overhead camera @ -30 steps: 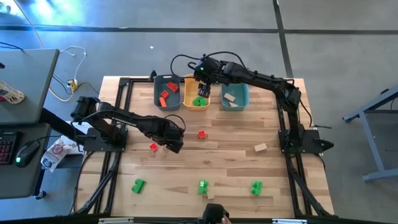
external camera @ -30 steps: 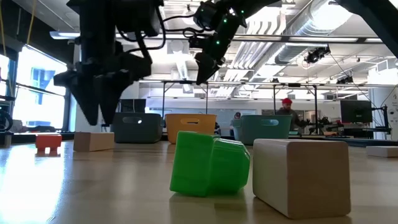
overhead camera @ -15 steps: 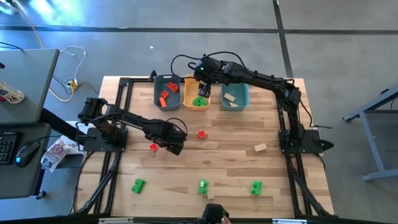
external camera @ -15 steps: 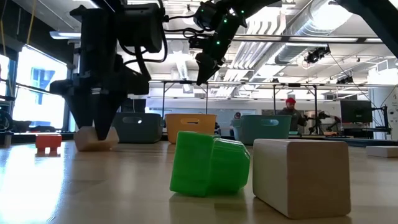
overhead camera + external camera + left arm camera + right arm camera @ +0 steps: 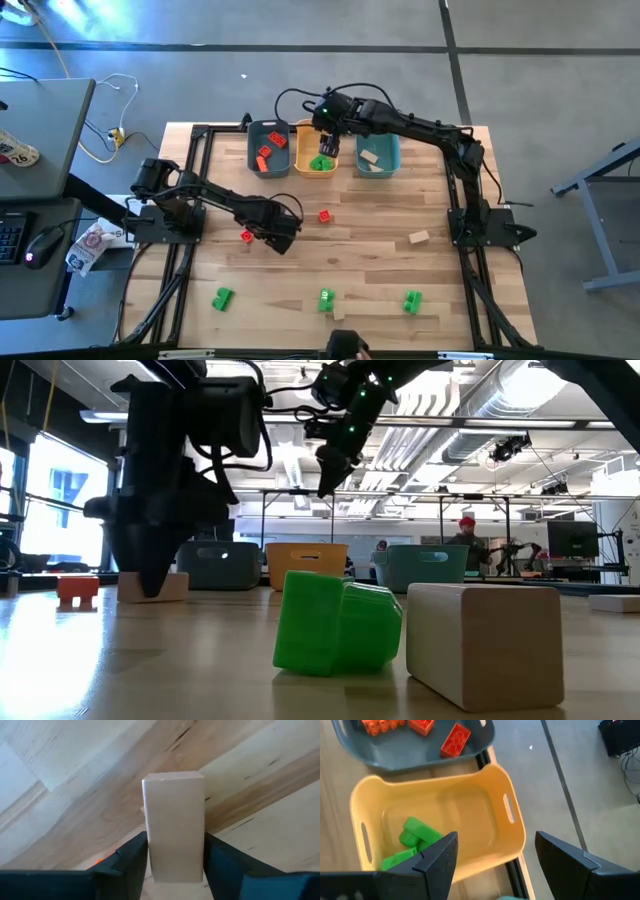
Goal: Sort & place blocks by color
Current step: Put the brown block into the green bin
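A tan wooden block [image 5: 174, 820] lies on the table left of the middle, with my left gripper [image 5: 277, 238] pointing straight down and shut on it. In the low view this gripper [image 5: 150, 588] stands in front of the block [image 5: 172, 585]. My right gripper [image 5: 325, 146] hangs open above the orange-yellow bin [image 5: 485, 815], which holds green blocks [image 5: 415, 840]. The blue-grey bin [image 5: 268, 150] holds red blocks, and the teal bin [image 5: 379, 154] holds two tan ones. Two red blocks [image 5: 325, 215] [image 5: 247, 236], two tan blocks [image 5: 418, 237] and green blocks [image 5: 327, 298] lie loose on the table. My left gripper pinches the tan block between its two fingers, one on each long side [image 5: 150, 847], at the block's near end. The fingers [image 5: 131, 855] come from above, pointing down, and lie across the block. The block lies flat on the table.
The three bins stand in a row at the table's far edge. Green blocks [image 5: 222, 297] [image 5: 412, 300] lie along the near edge. Close to the low camera stand a green block [image 5: 335, 622] and a tan block [image 5: 485, 642]. A person shows far back in the room.
My left gripper has gone down to the table over the tan block, and its fingers have closed in on the block's sides. The block stays on the table. My right gripper has kept still.
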